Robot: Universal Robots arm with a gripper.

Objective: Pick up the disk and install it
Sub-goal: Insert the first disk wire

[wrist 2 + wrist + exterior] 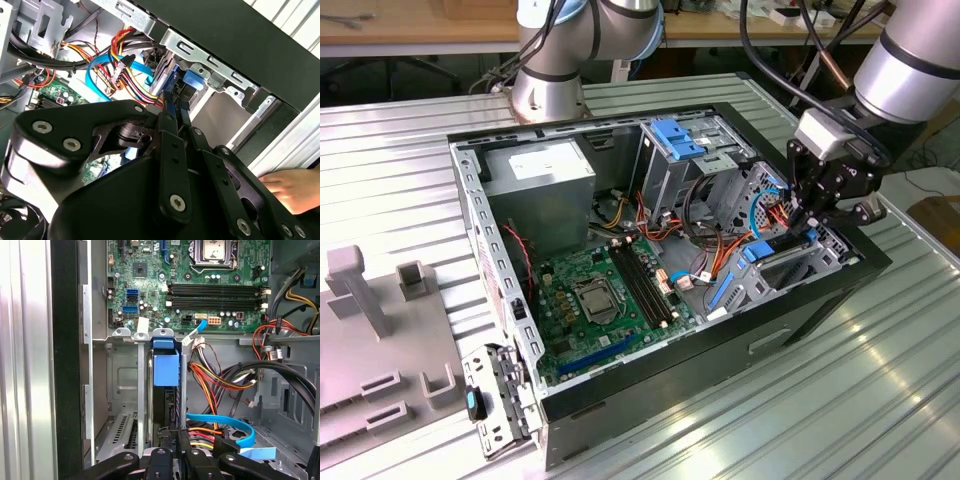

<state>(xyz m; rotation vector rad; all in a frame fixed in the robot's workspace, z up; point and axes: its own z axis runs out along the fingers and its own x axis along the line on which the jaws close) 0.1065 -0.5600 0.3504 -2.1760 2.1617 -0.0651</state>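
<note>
I've got the gripper (172, 452) pinched edge-on around the disk (166, 371), which stands upright in the drive cage (122, 390) slot, so I'd push slow and straight, minding the blue SATA cable (225, 421) beside it.

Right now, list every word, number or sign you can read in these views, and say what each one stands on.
White label on the power-supply box: print too small to read.
Markings on the motherboard: too small to read.
Blue carrier of the disk: no readable text.
Nothing else is legible.
</note>
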